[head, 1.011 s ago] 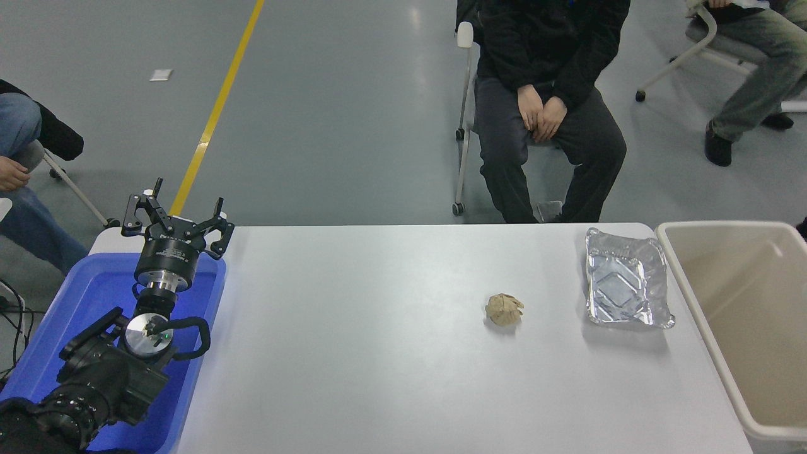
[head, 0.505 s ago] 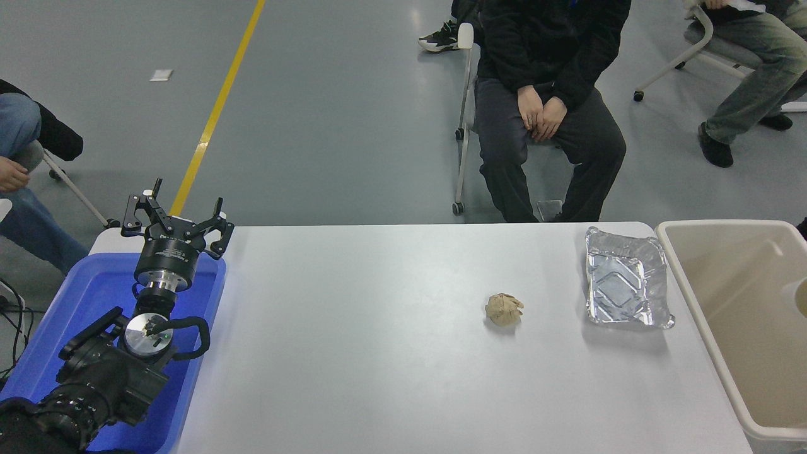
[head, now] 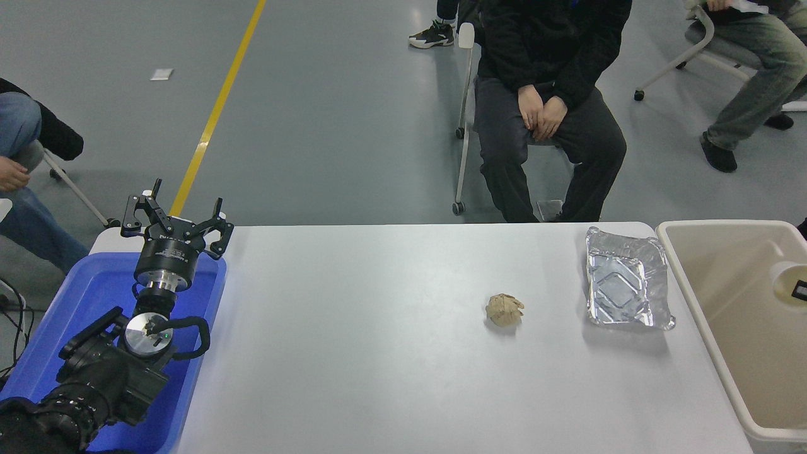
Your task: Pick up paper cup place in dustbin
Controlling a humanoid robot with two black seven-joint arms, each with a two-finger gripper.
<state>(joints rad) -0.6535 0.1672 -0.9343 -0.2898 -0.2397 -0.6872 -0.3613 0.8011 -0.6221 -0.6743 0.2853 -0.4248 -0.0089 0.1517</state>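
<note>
The paper cup (head: 788,282) shows at the picture's 3 o'clock edge, over the inside of the dustbin (head: 693,296); a small black part sits at its rim, and whether the right claw grips it cannot be told. The left claw (head: 176,217), fingers spread apart, hangs parked at 9 o'clock above a blue tub (head: 94,290). On the surface (head: 378,353) lie a tan paper ball (head: 504,309) and a foil tray (head: 625,279).

Black left arm (head: 94,378), silver wrist ring, shiny round cap, looping black cable, black jaws
</note>
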